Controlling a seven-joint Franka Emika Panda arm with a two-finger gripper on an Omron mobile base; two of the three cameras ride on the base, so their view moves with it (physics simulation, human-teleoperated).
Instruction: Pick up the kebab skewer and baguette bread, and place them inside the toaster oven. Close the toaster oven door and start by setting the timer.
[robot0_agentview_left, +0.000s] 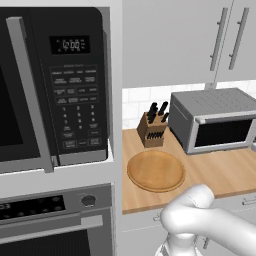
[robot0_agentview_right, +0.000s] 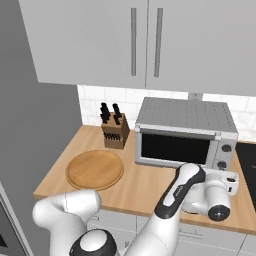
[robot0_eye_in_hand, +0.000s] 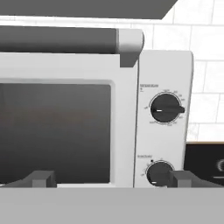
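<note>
Hand view, one toaster oven, door shut, two knobs, hand spread.

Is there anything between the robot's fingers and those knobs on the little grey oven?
Nothing visible. In the hand view the open fingers face the toaster oven front, its door shut, with the lower knob just beyond the right fingertip.
</note>
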